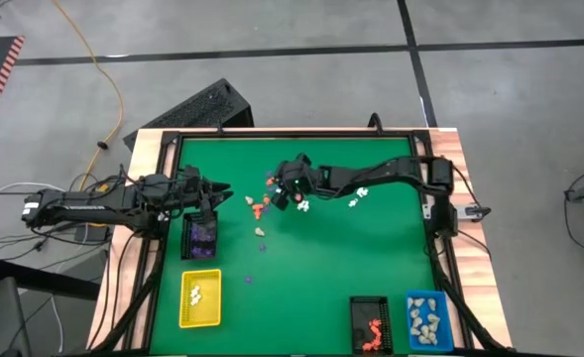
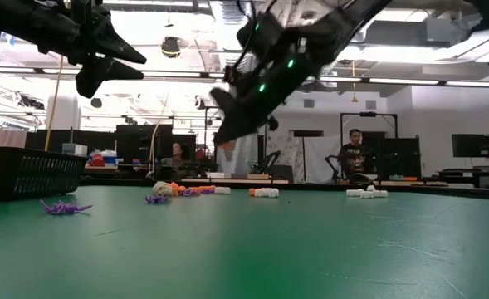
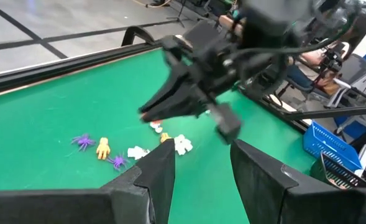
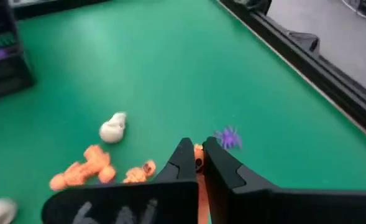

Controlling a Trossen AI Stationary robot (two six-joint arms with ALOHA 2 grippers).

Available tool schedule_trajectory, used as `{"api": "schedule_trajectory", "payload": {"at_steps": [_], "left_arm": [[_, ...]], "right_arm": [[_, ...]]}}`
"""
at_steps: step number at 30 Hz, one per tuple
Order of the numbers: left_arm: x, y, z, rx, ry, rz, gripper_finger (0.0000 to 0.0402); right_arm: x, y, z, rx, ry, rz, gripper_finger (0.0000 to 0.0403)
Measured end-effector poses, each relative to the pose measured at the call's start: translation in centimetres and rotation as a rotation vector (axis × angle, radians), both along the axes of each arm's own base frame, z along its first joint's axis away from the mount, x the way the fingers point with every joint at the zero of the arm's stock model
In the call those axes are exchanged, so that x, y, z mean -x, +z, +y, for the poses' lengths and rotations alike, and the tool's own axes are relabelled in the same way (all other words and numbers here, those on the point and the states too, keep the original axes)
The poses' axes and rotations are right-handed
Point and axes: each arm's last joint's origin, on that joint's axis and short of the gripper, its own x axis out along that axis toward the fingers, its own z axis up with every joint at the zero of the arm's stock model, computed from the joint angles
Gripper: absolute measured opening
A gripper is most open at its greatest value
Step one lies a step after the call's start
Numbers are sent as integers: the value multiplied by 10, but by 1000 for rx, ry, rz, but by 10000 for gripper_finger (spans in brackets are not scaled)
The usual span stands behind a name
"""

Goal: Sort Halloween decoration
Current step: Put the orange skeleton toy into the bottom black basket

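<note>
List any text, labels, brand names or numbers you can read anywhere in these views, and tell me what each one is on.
None can be read.
Right gripper housing: pale marks on the dark body in its own wrist view, too blurred to make out.
Trays, including the yellow tray, and green table: no print visible.

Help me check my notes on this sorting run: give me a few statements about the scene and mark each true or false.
1. The right hand is shut on an orange figurine. True.
2. The yellow tray holds purple figurines. False: it holds pale ones.
3. The left hand hovers over the black basket by the table's left edge. True.
4. The blue tray sits at the table's far left. False: it sits at the near right corner.
5. The left hand grips a white figurine. False: its fingers are open, nothing between them.
</note>
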Motion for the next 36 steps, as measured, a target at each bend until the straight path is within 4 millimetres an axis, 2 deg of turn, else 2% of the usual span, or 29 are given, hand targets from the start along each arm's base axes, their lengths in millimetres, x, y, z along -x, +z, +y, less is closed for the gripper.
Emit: {"api": "schedule_trajectory", "payload": {"at_steps": [4,7,14,18,23,27,32,36], "left_arm": [[0,0,0,0,1,1,144],[0,0,0,0,1,5,144],[0,-1,0,0,2,12,144],[0,-1,0,0,3,12,144],[0,-1,0,-8,11,13,144],[0,-1,1,-11,31,13,144],[1,-1,1,-12,45,13,144],[1,-1,1,-4,55,9,144]], "right_arm": [[16,28,27,-13,56,46,21],[34,44,55,-53,102,118,23],[100,79,141,-276,134,256,23],[139,88,193,-401,90,276,23],[179,84,248,-523,5,270,24],[202,73,279,-609,-81,277,24],[216,52,309,-610,-127,292,24],[217,28,328,-618,-155,325,25]]}}
